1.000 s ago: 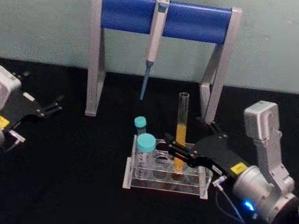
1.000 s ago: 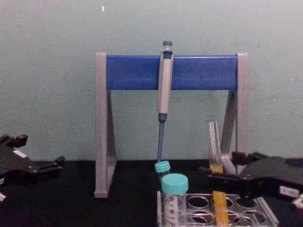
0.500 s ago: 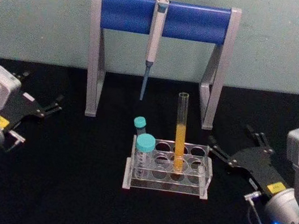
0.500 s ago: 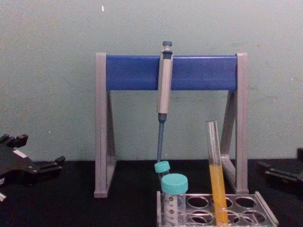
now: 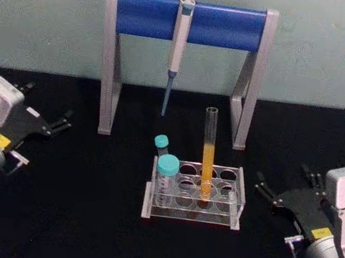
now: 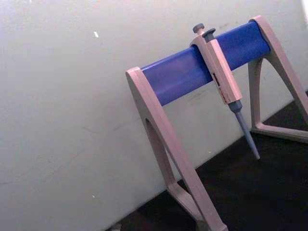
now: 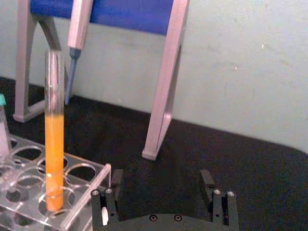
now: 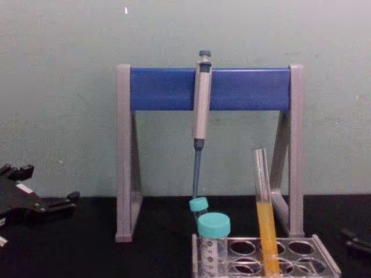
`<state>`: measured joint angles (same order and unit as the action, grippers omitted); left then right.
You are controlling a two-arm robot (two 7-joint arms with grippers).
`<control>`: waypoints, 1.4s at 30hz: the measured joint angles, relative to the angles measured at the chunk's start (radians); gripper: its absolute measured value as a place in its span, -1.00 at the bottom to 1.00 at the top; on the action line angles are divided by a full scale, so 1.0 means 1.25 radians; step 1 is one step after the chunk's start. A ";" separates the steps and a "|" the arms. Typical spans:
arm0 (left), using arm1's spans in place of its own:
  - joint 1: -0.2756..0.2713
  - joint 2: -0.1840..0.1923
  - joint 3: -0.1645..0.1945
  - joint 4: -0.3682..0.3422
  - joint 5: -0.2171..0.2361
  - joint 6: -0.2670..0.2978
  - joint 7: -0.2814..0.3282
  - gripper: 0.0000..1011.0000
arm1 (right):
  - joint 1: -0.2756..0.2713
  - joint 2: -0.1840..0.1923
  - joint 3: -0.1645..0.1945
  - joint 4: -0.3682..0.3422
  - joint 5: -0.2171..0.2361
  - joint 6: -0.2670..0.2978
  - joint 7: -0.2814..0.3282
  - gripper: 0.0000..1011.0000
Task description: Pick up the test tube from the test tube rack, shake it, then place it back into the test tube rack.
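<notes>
The test tube (image 5: pixel 209 153), tall clear glass with orange-yellow liquid in its lower half, stands nearly upright in a middle hole of the clear test tube rack (image 5: pixel 210 217). Nothing holds it. My right gripper (image 5: pixel 284 174) is moving, open, low over the black table to the right of the rack, well apart from it. In the right wrist view its own gripper (image 7: pixel 161 182) is open and empty, with the test tube (image 7: pixel 54 130) and rack (image 7: pixel 85 208) ahead of it. The chest view shows the test tube (image 8: pixel 264 215) leaning slightly in the rack (image 8: pixel 328 264). My left gripper (image 5: pixel 51 103) sits open at the far left.
Two teal-capped tubes (image 5: pixel 167 168) occupy the rack's left end. Behind the rack stands a grey-and-blue pipette stand (image 5: pixel 190 21) with a pipette (image 5: pixel 176 53) hanging from its bar. The black table around the rack is open on both sides.
My right gripper drew back from the test tube to the right and toward me. The tube now stands free in the rack. The left arm stayed still.
</notes>
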<state>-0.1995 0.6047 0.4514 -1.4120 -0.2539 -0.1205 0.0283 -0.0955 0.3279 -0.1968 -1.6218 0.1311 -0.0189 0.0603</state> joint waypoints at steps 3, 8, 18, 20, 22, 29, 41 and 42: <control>0.000 0.000 0.000 0.000 0.000 0.000 0.000 0.98 | 0.005 -0.008 -0.002 0.017 -0.008 0.007 0.002 0.98; 0.000 0.000 0.000 0.000 0.000 0.000 0.000 0.98 | 0.014 -0.018 -0.003 0.037 -0.014 0.016 0.018 0.98; 0.000 0.000 0.000 0.000 0.000 0.000 0.000 0.98 | 0.021 -0.027 -0.002 0.050 -0.022 0.029 0.032 0.98; 0.000 0.000 0.000 0.000 0.000 0.000 0.000 0.98 | 0.021 -0.026 -0.002 0.049 -0.022 0.029 0.032 0.98; 0.000 0.000 0.000 0.000 0.000 0.000 0.000 0.98 | 0.021 -0.026 -0.002 0.049 -0.022 0.029 0.032 0.98; 0.000 0.000 0.000 0.000 0.000 0.000 0.000 0.98 | 0.020 -0.025 -0.002 0.047 -0.021 0.028 0.032 0.98; 0.000 0.000 0.000 0.000 0.000 0.000 0.000 0.98 | 0.020 -0.024 -0.003 0.046 -0.019 0.026 0.032 0.98; 0.000 0.000 0.000 0.000 0.000 0.000 0.000 0.98 | 0.020 -0.024 -0.003 0.046 -0.019 0.026 0.032 0.98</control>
<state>-0.1996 0.6047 0.4514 -1.4120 -0.2539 -0.1205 0.0283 -0.0711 0.2980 -0.2006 -1.5644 0.1076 0.0139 0.0999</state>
